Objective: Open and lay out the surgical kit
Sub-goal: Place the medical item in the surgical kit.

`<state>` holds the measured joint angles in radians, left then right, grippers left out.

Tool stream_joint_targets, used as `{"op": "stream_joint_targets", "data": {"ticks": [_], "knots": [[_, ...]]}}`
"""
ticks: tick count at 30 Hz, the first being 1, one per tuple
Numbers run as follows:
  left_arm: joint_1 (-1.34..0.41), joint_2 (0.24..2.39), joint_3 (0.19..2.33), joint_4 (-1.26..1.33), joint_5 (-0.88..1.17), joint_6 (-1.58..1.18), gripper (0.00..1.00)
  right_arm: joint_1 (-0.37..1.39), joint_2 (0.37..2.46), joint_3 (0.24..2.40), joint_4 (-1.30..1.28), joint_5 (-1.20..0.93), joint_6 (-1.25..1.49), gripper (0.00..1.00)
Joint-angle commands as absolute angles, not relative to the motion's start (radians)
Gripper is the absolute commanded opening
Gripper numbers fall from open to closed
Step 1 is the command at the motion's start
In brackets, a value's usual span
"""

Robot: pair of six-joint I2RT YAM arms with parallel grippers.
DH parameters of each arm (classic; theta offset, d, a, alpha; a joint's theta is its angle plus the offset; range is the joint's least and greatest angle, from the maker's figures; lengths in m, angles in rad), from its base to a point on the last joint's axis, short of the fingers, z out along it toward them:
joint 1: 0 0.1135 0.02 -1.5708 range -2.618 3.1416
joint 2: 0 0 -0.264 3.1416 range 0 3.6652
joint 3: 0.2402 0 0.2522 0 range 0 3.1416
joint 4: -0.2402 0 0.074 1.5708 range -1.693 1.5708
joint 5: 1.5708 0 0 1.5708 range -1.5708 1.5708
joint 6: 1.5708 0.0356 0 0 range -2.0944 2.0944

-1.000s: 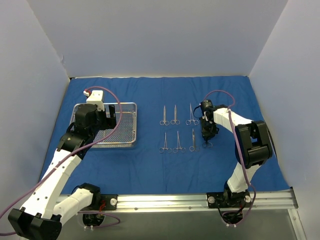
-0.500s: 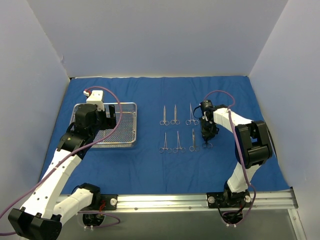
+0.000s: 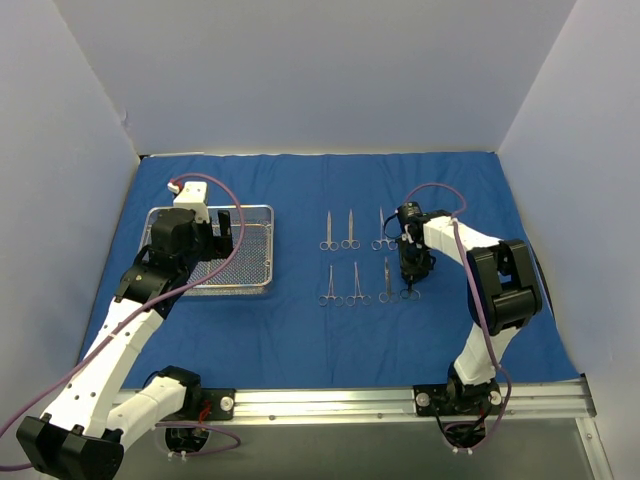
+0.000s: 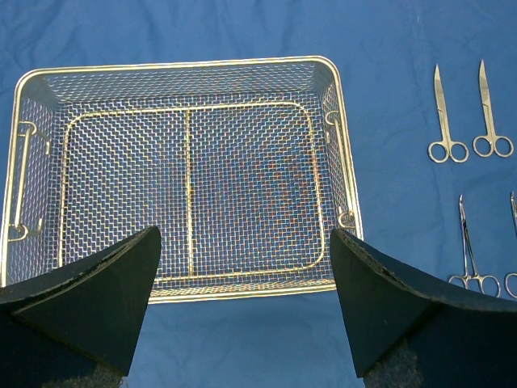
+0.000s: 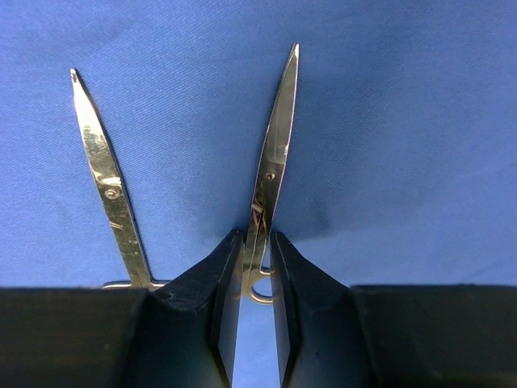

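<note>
The royal-blue cloth lies spread flat over the table. The silver wire-mesh tray stands on its left part and is empty in the left wrist view. Several steel ring-handled instruments lie in two rows right of the tray, three in the far row and three in the near row. My right gripper is at the right end of the near row, shut on one more instrument held low over the cloth, tip pointing away. My left gripper hangs wide open and empty over the tray's near rim.
Another instrument lies just left of the held one. The tray has a handle at each short end. Grey walls close in the back and both sides. A metal rail runs along the near edge.
My right gripper with its instrument has shifted slightly left, closer to the near row. The left arm has not moved.
</note>
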<state>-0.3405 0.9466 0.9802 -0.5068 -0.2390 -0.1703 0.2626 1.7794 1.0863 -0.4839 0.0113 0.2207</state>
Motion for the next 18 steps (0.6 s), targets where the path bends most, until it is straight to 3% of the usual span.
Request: {"op": "stream_joint_targets", "data": {"ticks": [1,18], "knots": [[-0.336,0.943,0.983,-0.499,-0.236,-0.155,0.94,0.268,1.789,1.098,-0.549,0.020,0.235,0.17],[-0.336,0.943,0.983,-0.497,-0.230,-0.150,0.94,0.273,1.795,1.109,-0.575,0.044,0.239,0.14]]}}
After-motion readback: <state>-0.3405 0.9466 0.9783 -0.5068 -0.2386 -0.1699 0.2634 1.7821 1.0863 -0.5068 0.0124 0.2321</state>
